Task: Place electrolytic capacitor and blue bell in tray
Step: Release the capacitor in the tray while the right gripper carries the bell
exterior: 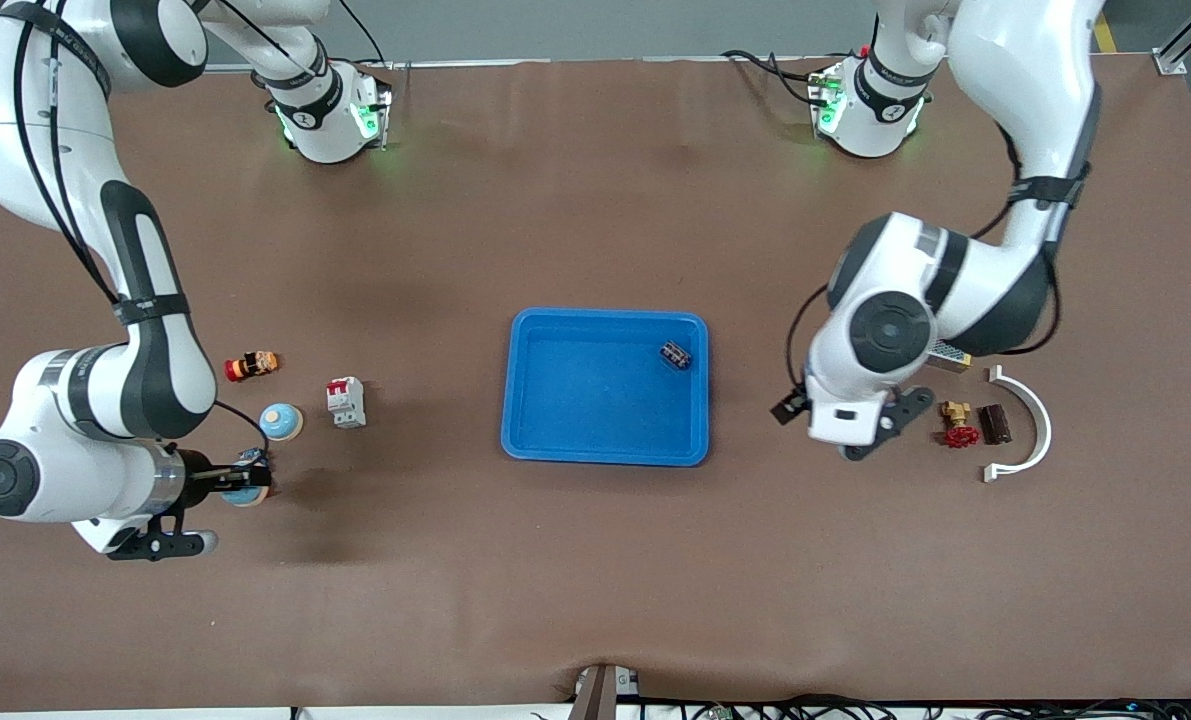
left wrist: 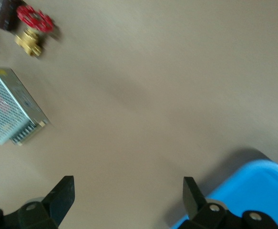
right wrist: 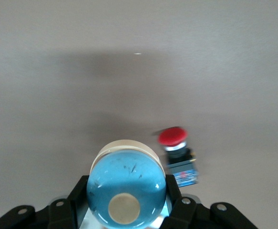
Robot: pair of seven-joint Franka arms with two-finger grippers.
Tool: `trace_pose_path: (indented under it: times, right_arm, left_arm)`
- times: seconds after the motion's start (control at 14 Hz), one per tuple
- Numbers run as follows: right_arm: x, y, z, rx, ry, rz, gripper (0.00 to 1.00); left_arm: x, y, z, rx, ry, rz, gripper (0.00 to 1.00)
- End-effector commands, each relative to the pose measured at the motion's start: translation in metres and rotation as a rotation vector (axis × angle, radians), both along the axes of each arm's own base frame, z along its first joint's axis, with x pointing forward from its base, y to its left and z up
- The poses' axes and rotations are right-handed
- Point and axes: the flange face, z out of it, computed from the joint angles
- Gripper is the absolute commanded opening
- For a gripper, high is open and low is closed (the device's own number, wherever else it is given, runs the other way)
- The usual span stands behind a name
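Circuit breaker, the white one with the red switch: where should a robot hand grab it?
Probably best: come straight down from above and pinch the circuit breaker across its two long flat sides, on the white body. Those sides look straight and parallel, so a grip sits flat there. Skip the red switch; it could flip.

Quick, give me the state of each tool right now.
Left tool: open, holding nothing, over bare table beside the tray.
Right tool: closed on a blue bell.
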Motion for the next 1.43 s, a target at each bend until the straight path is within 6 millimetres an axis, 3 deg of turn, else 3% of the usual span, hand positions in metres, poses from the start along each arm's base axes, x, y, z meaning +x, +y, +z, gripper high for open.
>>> trace_pose_path:
  times: [0.0, 0.21, 0.64, 1.07, 1.28, 1.35]
  right_arm:
    - [-0.006, 0.041, 0.020, 0.027, 0.025, -0.122, 0.54]
    - [-0.013, 0.097, 0.037, 0.064, 0.042, -0.247, 0.54]
    - [-0.046, 0.228, 0.041, 0.014, 0.073, -0.403, 0.54]
    - [-0.087, 0.341, 0.046, 0.020, 0.034, -0.504, 0.54]
    - [-0.116, 0.388, 0.040, -0.012, 0.019, -0.524, 0.54]
    - [-0.127, 0.403, 0.039, -0.034, -0.002, -0.528, 0.54]
  left_arm:
    - [0.002, 0.068, -0.008, 0.009, 0.031, -0.016, 1.00]
    - [0.010, 0.132, -0.016, -0.016, 0.044, -0.034, 1.00]
    - [0.013, 0.275, -0.027, -0.092, 0.031, -0.173, 1.00]
    - [0.005, 0.325, -0.079, -0.096, -0.053, -0.326, 0.99]
    - [0.008, 0.343, -0.108, -0.110, -0.101, -0.378, 0.83]
    - [0.009, 0.343, -0.117, -0.114, -0.106, -0.377, 0.74]
